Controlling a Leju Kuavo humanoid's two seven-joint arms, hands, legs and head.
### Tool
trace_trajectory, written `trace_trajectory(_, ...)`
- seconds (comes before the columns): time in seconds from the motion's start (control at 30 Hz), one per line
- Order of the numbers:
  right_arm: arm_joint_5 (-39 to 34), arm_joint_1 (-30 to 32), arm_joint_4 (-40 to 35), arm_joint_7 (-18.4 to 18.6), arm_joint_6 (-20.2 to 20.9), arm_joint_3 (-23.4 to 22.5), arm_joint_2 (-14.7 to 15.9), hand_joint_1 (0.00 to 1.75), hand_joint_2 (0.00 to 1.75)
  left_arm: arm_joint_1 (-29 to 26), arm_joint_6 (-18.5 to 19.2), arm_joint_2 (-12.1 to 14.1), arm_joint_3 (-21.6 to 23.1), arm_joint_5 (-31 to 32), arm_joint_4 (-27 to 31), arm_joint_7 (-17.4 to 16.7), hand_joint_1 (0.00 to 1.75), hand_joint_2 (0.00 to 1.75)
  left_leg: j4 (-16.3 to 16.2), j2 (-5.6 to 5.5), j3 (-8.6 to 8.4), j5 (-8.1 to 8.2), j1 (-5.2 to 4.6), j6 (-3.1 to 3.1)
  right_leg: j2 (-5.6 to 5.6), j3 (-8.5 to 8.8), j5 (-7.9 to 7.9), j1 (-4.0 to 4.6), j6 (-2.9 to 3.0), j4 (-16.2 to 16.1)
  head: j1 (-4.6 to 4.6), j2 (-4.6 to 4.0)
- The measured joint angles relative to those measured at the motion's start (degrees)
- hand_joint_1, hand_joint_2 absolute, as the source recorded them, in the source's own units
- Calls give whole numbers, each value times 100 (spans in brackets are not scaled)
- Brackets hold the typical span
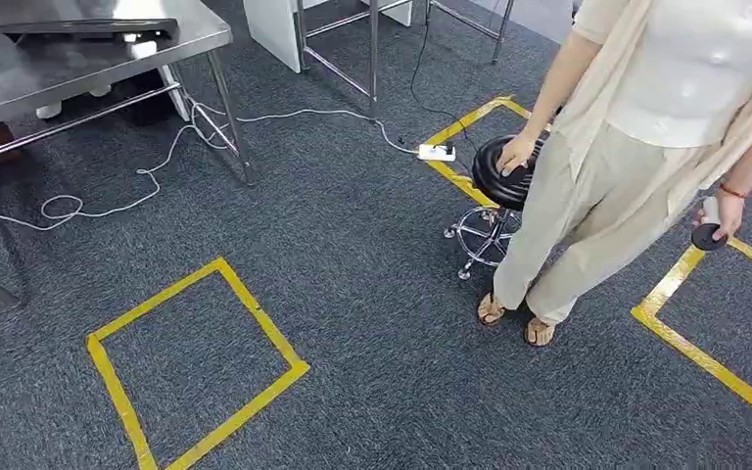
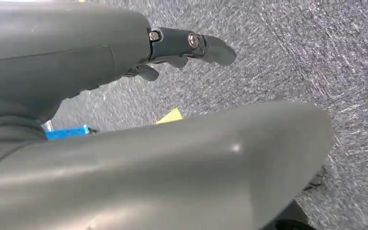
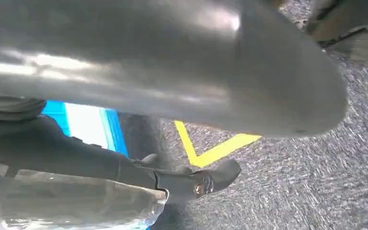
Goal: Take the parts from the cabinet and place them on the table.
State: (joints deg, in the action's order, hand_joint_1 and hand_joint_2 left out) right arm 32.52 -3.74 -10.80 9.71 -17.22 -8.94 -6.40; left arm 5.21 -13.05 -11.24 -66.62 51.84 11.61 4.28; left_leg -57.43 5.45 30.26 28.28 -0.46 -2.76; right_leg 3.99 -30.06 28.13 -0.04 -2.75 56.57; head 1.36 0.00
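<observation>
**Floor and fittings, head view.**
- Grey carpet (image 1: 372, 294), marked with yellow tape (image 1: 259, 311) in square outlines: one whole square at the near left, with parts of others behind the stool and at the right edge.
- Steel table (image 1: 20, 69) stood at the far left corner. A flat dark tray (image 1: 88, 27) lay along its back edge.
- White cable (image 1: 157, 166) ran loose across the carpet from under the table to a white power strip (image 1: 437, 152). Any marking on the strip was too small to read.
- Black round stool (image 1: 499, 188) on a chrome base stood just beside the strip.
- A person (image 1: 646, 117) in pale clothes and sandals stood by the stool. One hand (image 1: 515, 152) rested on the seat and the other hand (image 1: 728, 211) held a small dark round object (image 1: 707, 236).

**Left hand** (image 2: 100, 52).
- Released and hanging over the carpet.
- Dark fingers (image 2: 191, 43) lay straight and the grey thumb (image 2: 220, 158) stood apart, with nothing between them.
- A blue item (image 2: 67, 132) showed beyond the hand, too blurred to name.

**Right hand** (image 3: 67, 148).
- Over the carpet, near a corner of tape.
- Clear plastic film (image 3: 67, 201), crumpled and glossy, lay along the back of the hand, on the side away from the thumb (image 3: 124, 62).
- What it held, if anything, and any print on it could not be made out.
- The hand grasped nothing.
- A blue-and-white panel (image 3: 86, 125) showed between thumb and fingers.
</observation>
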Motion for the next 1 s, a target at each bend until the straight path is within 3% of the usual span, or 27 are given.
trace_trajectory(0.03,9,-3,0,-13,15,9,2,0,0,2,0,4,0,0,0,6,0,0,1,41,-11,1,8,30,-62,-25,-10,1,56,14,-11,0)
trace_trajectory(0.1,7,8,2,-22,63,11,28,0,0,29,37,5,2,0,0,81,0,0,17,133,-36,-12,20,84,-166,-52,-28,22,108,7,-5,0)
trace_trajectory(0.13,5,8,2,-24,72,9,30,0,0,39,43,7,4,6,0,111,0,0,-16,126,-12,23,26,123,-221,6,-88,-127,184,-55,-7,0)
trace_trajectory(0.17,-11,8,0,-37,76,9,30,0,0,41,54,33,4,11,0,140,0,0,-171,-142,32,166,59,168,-270,18,-106,-140,210,-66,-37,0)
trace_trajectory(0.2,-26,6,0,-62,76,9,37,0,0,38,92,35,4,11,0,173,0,0,-513,-371,170,429,92,180,-304,-1,-145,-152,295,-63,-44,0)
trace_trajectory(0.27,-85,11,0,-127,33,9,26,0,0,9,148,57,4,30,0,234,0,0,-1436,-531,574,904,116,230,-422,-40,-150,-146,294,-59,-44,0)
trace_trajectory(0.3,-115,22,2,-138,-30,7,4,0,0,-11,155,55,9,48,-2,256,0,0,-1751,-541,717,984,127,261,-496,-50,-153,-145,290,-53,-49,0)
trace_trajectory(0.33,-144,39,2,-153,-93,5,-22,0,0,-26,157,55,18,76,-2,271,0,0,-1768,-542,721,912,149,283,-571,-48,-156,-149,285,-47,-44,0)
trace_trajectory(0.37,-177,55,2,-164,-140,0,-42,0,0,-31,164,55,24,118,-2,275,0,0,-1569,-542,630,739,176,298,-633,-46,-156,-157,282,-35,-49,0)
trace_trajectory(0.43,-227,63,2,-195,-190,-26,-118,0,0,-39,192,55,63,175,-2,275,0,0,-665,-625,198,208,250,331,-791,-50,-152,-179,273,24,-51,0)
trace_trajectory(0.47,-240,62,2,-201,-203,-35,-138,0,0,-50,216,55,89,199,-2,267,0,0,-265,-851,24,53,300,344,-856,-90,-132,-175,230,64,-53,0)
trace_trajectory(0.5,-256,39,2,-217,-208,-43,-162,0,0,-50,225,53,114,225,-11,251,0,0,-112,-1031,-17,145,290,354,-906,-156,-110,-108,170,159,-71,0)
trace_trajectory(0.57,-271,49,2,-230,-219,-59,-175,0,0,-37,238,48,147,238,-11,236,0,0,-163,-920,29,152,225,282,-1006,-247,-162,-127,58,122,-64,0)
trace_trajectory(0.63,-280,66,2,-230,-219,-76,-175,0,0,-35,240,48,164,240,-11,232,0,0,-159,-858,28,125,186,225,-1065,-302,-199,-130,-1,80,-66,0)
trace_trajectory(0.67,-284,76,2,-230,-219,-85,-175,0,0,-35,240,39,166,243,-11,234,0,0,-105,-796,20,86,199,166,-1124,-316,-202,-109,-51,80,-64,0)
trace_trajectory(0.7,-286,82,2,-230,-219,-94,-175,0,0,-36,240,40,168,243,-11,234,0,0,-74,-702,20,46,211,101,-909,-341,-145,-143,-45,209,-64,0)
trace_trajectory(0.73,-286,81,2,-234,-219,-98,-175,0,0,-35,240,40,170,245,-11,240,0,0,-71,-682,32,45,209,66,-745,-421,-52,-112,-20,344,-48,0)
trace_trajectory(0.77,-286,81,2,-236,-216,-100,-179,0,0,-34,240,42,171,245,-11,243,0,0,-72,-650,36,45,208,39,-658,-494,36,-108,-3,483,-27,0)
trace_trajectory(0.8,-293,77,2,-247,-216,-109,-182,0,0,-40,240,42,170,249,-11,251,0,0,-72,-562,41,45,188,26,-540,-703,254,-121,23,906,8,0)
trace_trajectory(0.87,-301,77,2,-263,-214,-133,-182,0,0,-52,260,42,170,254,-11,271,0,0,-75,-392,56,47,150,19,-476,-1137,595,-124,15,1812,11,0)
trace_trajectory(0.9,-304,86,2,-263,-214,-140,-182,0,0,-52,262,39,170,260,-13,280,0,0,-75,-311,58,47,134,19,-472,-1189,605,-126,-24,1965,4,0)
trace_trajectory(0.93,-306,101,2,-263,-214,-144,-182,0,0,-51,266,39,170,278,-13,291,0,0,-76,-249,61,48,126,20,-464,-1079,526,-126,-65,1806,2,0)
trace_trajectory(0.97,-308,113,2,-267,-214,-153,-179,0,0,-47,271,40,175,286,-13,299,0,0,-76,-186,51,49,126,21,-437,-820,361,-125,-114,1374,13,0)
trace_trajectory(1.0,-315,114,2,-278,-214,-162,-179,0,0,-45,275,39,184,291,-13,310,0,0,-76,-129,44,53,126,27,-336,-456,161,-125,-156,740,6,0)
